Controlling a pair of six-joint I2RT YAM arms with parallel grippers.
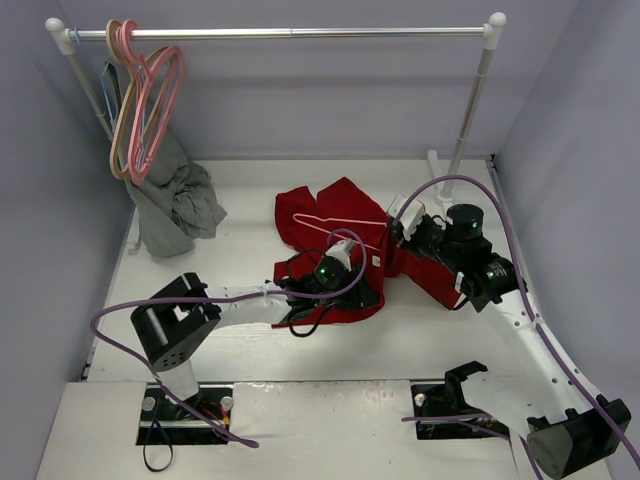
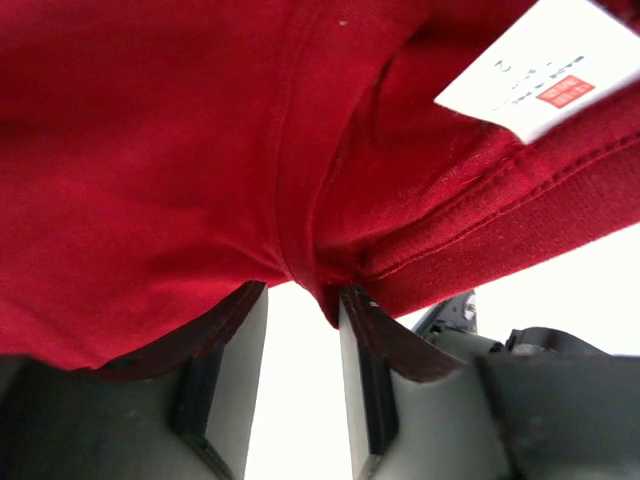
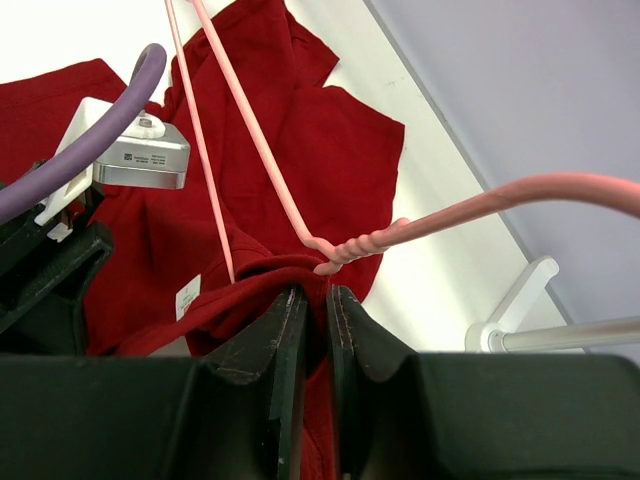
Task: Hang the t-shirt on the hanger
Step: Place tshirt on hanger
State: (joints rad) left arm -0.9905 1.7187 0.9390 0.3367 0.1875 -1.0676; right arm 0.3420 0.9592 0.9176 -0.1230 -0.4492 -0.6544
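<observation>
The red t-shirt [image 1: 335, 205] lies crumpled in the middle of the table. The light-pink hanger [image 1: 322, 221] lies on it, its frame partly inside the cloth. My right gripper [image 1: 395, 243] is shut on a fold of the shirt's collar [image 3: 250, 275]; the hanger's twisted neck [image 3: 355, 247] lies just past its fingertips [image 3: 290, 300], and the hook [image 3: 560, 190] reaches right. My left gripper [image 1: 370, 266] is beside it. Its fingers [image 2: 250, 310] stand apart with red cloth [image 2: 200, 150] draped over the tips. The white neck label [image 2: 545, 65] shows in both wrist views [image 3: 188, 297].
A clothes rail [image 1: 290, 32] spans the back, its right post [image 1: 470, 110] behind the right arm. Tan, pink and blue hangers [image 1: 145, 100] hang at its left end above a grey garment [image 1: 175, 205]. Grey walls close both sides.
</observation>
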